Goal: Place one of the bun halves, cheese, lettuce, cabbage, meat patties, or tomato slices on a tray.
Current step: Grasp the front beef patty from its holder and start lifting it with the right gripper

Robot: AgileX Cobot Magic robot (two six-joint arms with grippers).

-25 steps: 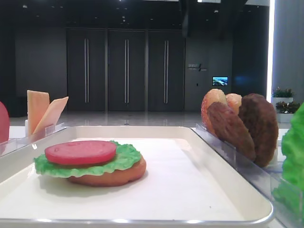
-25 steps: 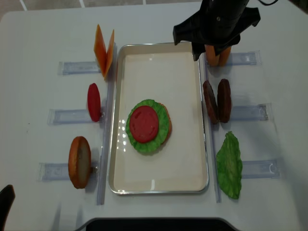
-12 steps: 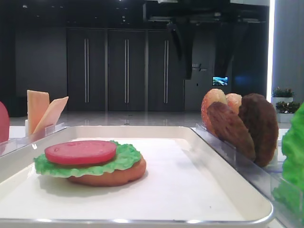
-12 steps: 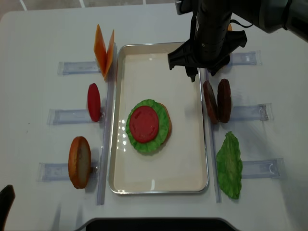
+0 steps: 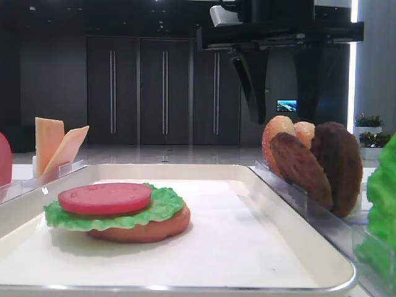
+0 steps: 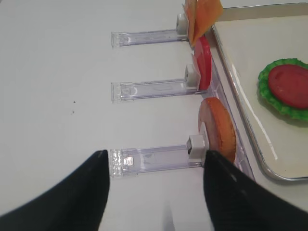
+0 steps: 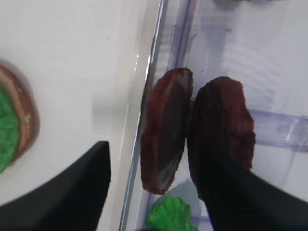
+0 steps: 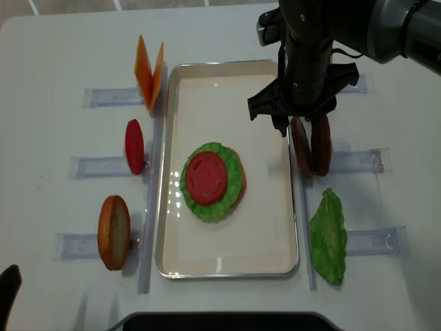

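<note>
So far the tray carries bun, lettuce and tomato stacked, while my right hand, spread wide and empty, hovers over the meat patties standing in their rack beside it.

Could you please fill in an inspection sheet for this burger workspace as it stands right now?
Surface: white table, bare between the racks.
Tray: holds a bun half topped with lettuce and a tomato slice.
Meat patties: two, upright in the right-hand rack, untouched.
Spares: cheese, a tomato slice and a bun half in the left racks; a lettuce leaf on the right.
Clutter: nothing seen.
Right gripper: above the patties, jaws open, empty.
Left gripper: over the left racks, jaws open, empty.
Cables: one at the right arm.
Surroundings: dark hall with doors.
</note>
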